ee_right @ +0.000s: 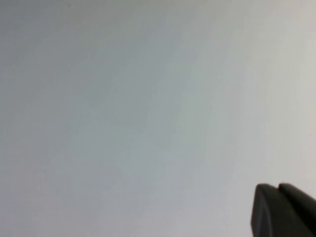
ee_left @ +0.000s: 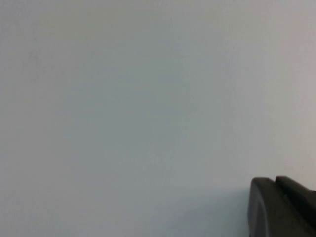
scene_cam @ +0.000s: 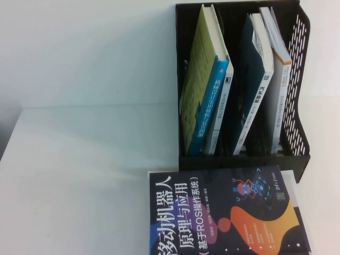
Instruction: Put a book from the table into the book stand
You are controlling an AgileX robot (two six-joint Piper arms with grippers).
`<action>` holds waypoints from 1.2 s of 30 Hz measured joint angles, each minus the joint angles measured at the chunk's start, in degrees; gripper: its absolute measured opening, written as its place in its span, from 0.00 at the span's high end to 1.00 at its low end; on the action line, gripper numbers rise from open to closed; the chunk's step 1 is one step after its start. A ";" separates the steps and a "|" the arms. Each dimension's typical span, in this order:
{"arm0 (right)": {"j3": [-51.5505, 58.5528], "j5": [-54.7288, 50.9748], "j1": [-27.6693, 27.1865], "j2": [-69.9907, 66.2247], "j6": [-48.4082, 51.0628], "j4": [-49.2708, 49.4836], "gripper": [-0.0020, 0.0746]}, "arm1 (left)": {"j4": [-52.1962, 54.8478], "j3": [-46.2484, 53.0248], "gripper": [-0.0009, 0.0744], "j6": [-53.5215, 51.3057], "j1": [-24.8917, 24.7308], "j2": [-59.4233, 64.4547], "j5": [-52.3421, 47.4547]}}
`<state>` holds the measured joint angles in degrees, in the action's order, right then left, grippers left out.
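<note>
book (scene_cam: 223,212) flat on table (scene_cam: 74,186) before book stand (scene_cam: 297,95) | left gripper (ee_left: 281,207), right gripper (ee_right: 281,210): seemingly parked; grip unclear

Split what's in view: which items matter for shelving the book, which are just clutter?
Job:
- large dark navy paperback, flat on the white table
- black plastic slotted book stand
- left end effector and right end effector, each seen only over blank white

Bystanders:
- olive-green book with cyan-blue spine, thin grey-white book, dark teal book, white book, already shelved
</note>
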<state>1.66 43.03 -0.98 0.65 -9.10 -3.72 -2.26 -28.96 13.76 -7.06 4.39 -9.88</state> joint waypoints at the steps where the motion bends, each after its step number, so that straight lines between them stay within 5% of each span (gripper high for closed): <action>1: 0.00 0.24 0.00 0.00 0.00 0.14 0.98 | 0.00 -1.40 0.99 0.00 0.00 1.20 -0.95; 13: 0.00 -1.33 0.00 0.09 0.39 5.67 0.98 | -4.96 -2.81 0.99 0.00 0.00 8.88 -10.98; 23: -20.26 -61.48 0.00 -4.21 -0.08 8.88 0.97 | -24.27 -2.45 0.99 -4.01 0.00 24.74 -28.24; 30: -27.63 -75.08 0.00 -19.11 2.00 19.97 0.97 | -46.58 -2.45 0.99 -24.43 0.00 36.05 -27.89; 36: -27.73 -80.03 0.00 -37.76 22.55 36.67 0.97 | -64.09 -2.45 0.99 -41.49 0.00 46.38 -28.53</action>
<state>-26.07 -37.00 -0.98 -37.12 13.45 32.95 -66.35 -31.41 -27.73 -7.06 50.78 -38.41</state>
